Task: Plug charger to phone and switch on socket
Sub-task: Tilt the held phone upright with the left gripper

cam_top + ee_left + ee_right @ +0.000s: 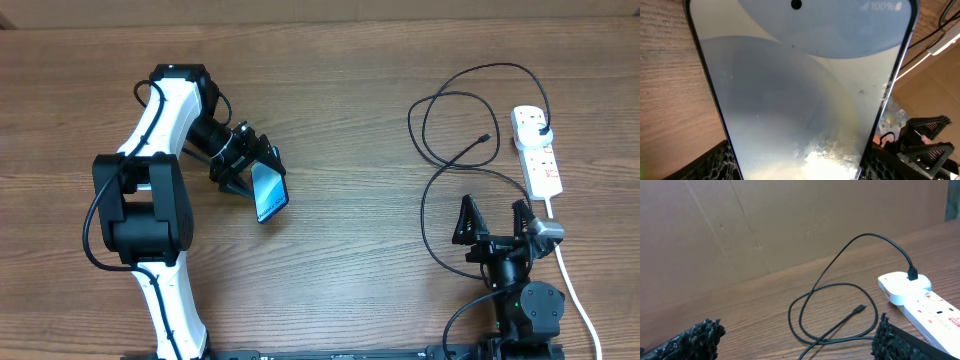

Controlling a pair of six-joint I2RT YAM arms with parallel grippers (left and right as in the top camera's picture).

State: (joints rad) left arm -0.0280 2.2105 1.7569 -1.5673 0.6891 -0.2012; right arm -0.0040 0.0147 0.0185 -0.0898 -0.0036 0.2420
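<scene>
My left gripper (pixel 256 172) is shut on the phone (pixel 269 191), a slim handset with a light blue screen, holding it tilted over the left middle of the table. In the left wrist view the phone (pixel 800 90) fills the frame between my fingers. The charger (pixel 455 160), a thin black cable, loops on the table at right; its plug end sits in the socket (pixel 537 150), a white power strip. In the right wrist view the charger's connector tip (pixel 858 309) lies free on the wood, left of the socket (pixel 920 297). My right gripper (pixel 493 220) is open and empty, near the loops.
The socket's thick white cord (pixel 575 285) runs along the right side toward the table's front edge. A brown cardboard wall (pixel 765 225) stands behind the table. The left arm (pixel 150 190) spans the left part of the table.
</scene>
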